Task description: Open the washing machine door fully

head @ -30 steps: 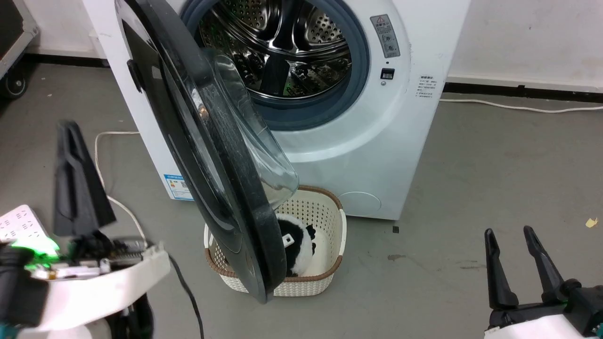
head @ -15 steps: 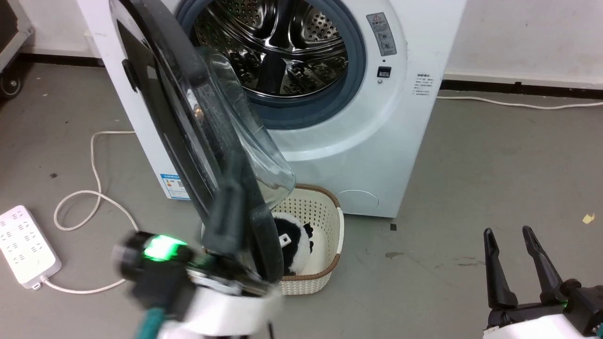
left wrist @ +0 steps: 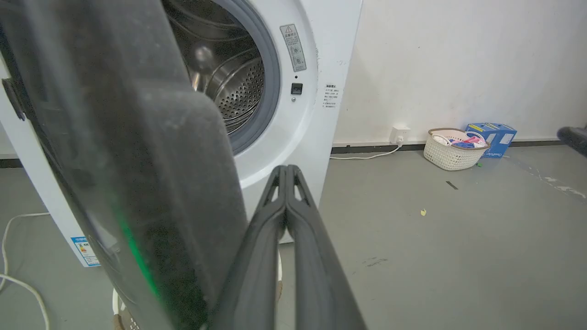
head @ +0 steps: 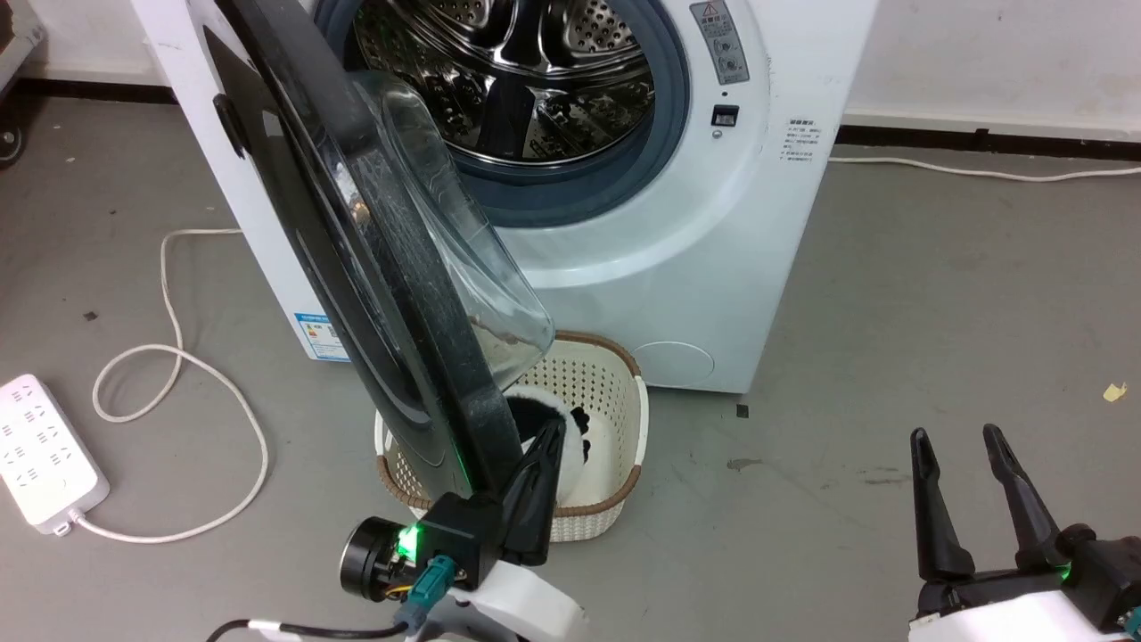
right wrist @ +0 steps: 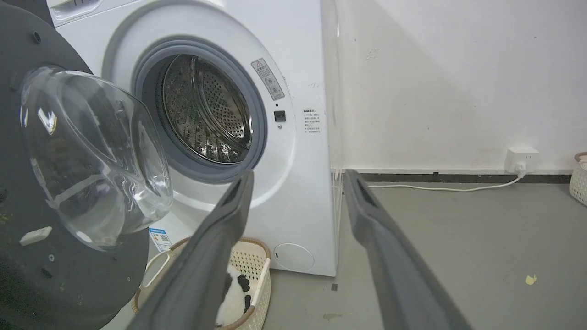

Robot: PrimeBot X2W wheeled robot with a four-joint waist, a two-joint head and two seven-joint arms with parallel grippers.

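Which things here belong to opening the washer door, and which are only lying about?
For the job: door; washer; left gripper, shut, beside the door's lower rim.
Lying about: basket; toy inside it; power strip; cable.

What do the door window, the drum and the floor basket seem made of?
Door window: clear glass or plastic, glossy, see-through with highlights.
Drum: apparently polished steel; mirror shine, punched holes.
Basket: likely cream plastic; moulded perforations, brown rim.
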